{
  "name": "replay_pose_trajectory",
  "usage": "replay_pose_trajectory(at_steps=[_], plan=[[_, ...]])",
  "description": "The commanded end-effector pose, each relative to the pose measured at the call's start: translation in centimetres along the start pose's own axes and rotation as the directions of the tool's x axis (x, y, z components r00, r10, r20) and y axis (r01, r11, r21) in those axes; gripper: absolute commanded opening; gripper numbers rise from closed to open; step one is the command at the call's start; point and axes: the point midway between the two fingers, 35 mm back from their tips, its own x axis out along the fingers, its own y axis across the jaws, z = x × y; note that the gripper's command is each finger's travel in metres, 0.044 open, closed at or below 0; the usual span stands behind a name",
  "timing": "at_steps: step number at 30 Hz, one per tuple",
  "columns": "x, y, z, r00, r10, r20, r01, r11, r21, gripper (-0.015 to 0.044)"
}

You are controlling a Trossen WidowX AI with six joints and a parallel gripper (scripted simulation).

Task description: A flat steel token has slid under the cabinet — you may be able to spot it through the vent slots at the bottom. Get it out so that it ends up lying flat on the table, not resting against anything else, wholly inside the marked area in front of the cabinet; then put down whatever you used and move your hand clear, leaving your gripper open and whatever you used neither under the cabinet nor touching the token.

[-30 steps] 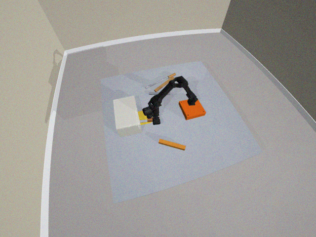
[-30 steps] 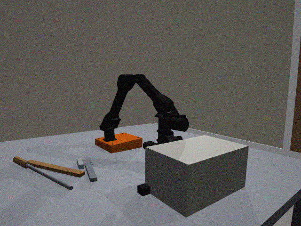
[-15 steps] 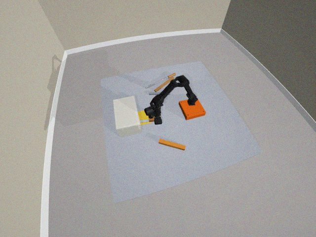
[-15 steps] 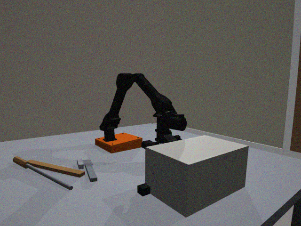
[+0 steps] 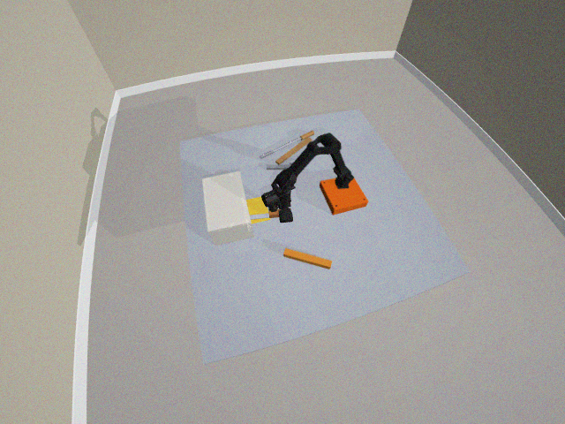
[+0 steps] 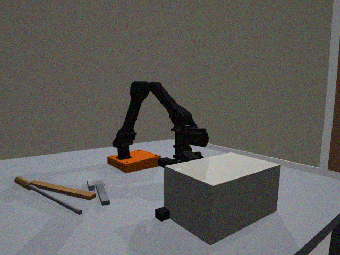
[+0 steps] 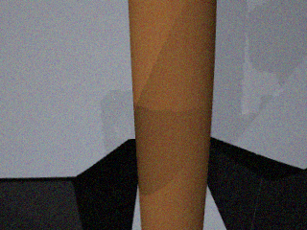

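My gripper (image 5: 279, 214) (image 7: 168, 146) is shut on the brown handle (image 5: 274, 214) (image 7: 174, 72) of a tool, low in front of the white cabinet (image 5: 224, 200) (image 6: 219, 200). The tool's pale grey shaft (image 5: 259, 216) runs from the handle across the yellow marked area (image 5: 256, 204) to the cabinet's front edge; whether its far end is under the cabinet cannot be seen. In the exterior view the cabinet hides the fingers and the tool. The steel token is not visible in any view, and the vent slots cannot be made out.
A rod with a wooden handle (image 5: 307, 134) (image 6: 54, 198), a wooden stick (image 5: 291, 152) (image 6: 64, 190) and a grey T-shaped piece (image 5: 274, 167) (image 6: 102, 193) lie to one side. An orange-brown bar (image 5: 306, 258) lies on the other side. A small black block (image 6: 162, 213) is beside the cabinet.
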Motion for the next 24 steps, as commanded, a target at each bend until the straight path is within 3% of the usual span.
replay_pose_trajectory(at_steps=[1,24], plan=[[0.1,0.0,-0.7,1.0,0.0,-0.003,0.0,1.0,0.001,0.0],[0.1,0.1,-3.2,1.0,0.0,-0.005,0.0,1.0,0.001,0.0]])
